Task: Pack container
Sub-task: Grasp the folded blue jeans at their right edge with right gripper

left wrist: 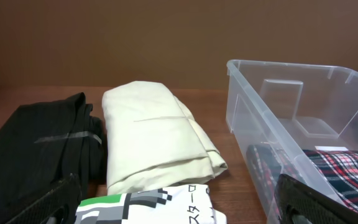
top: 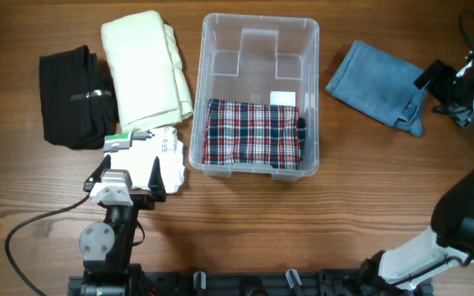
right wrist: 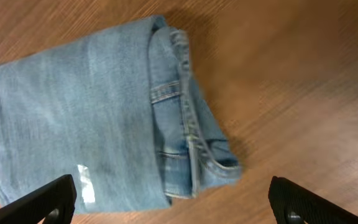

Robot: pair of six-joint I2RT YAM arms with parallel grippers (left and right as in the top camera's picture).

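Wood table (top: 303,222) — whole container (top: 260,18) only overhead; left tool (left wrist: 185,202) spread, right tool (right wrist: 179,202) spread by jeans (right wrist: 73,106).

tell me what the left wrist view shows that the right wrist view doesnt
Only the left wrist view: the container, a plaid cloth inside it, a cream folded cloth, a black garment and a white printed item, with the left gripper open. Only the right wrist view: folded blue jeans, with the right gripper open. Both: the wooden table and dark fingertips at the lower corners.
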